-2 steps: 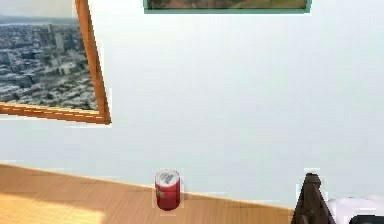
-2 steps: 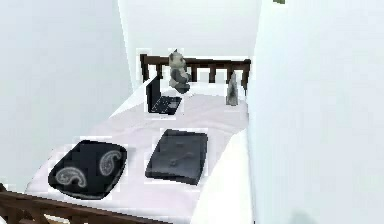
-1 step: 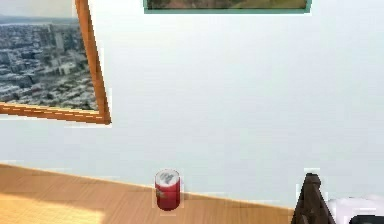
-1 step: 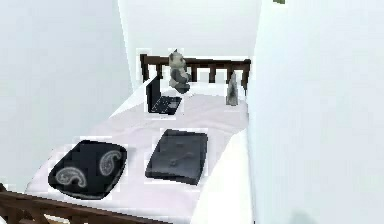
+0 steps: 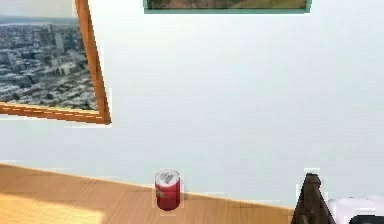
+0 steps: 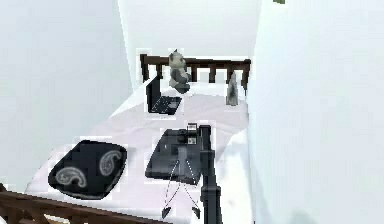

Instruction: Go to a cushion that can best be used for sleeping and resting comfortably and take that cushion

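On a white-sheeted bed with a dark wooden frame lie two dark cushions, one with pale paisley marks. One cushion rests near the foot at the arm side view's left. The other cushion lies mid-bed, right by the arm. The dark arm bar rises from the bottom edge, and the gripper with its thin fingers shows against that second cushion and the sheet. I cannot tell whether it holds anything.
A dark laptop, a grey figure and a smaller grey thing sit near the headboard. A pale wall runs close along the bed. In the forward view a red can stands on the wooden floor below a framed city picture.
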You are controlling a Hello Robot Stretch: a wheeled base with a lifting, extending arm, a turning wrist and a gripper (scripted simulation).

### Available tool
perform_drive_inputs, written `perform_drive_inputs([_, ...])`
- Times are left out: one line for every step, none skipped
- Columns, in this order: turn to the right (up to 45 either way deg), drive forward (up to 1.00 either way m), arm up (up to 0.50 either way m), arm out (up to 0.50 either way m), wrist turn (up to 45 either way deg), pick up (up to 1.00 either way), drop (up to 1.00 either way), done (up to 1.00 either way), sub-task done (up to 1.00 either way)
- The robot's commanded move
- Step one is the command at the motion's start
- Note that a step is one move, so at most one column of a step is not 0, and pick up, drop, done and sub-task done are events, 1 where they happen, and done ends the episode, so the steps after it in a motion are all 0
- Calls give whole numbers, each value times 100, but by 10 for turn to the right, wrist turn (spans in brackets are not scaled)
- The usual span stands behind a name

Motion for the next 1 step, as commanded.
perform_drive_inputs([0, 0, 0, 0, 450, 0, 0, 0, 0])
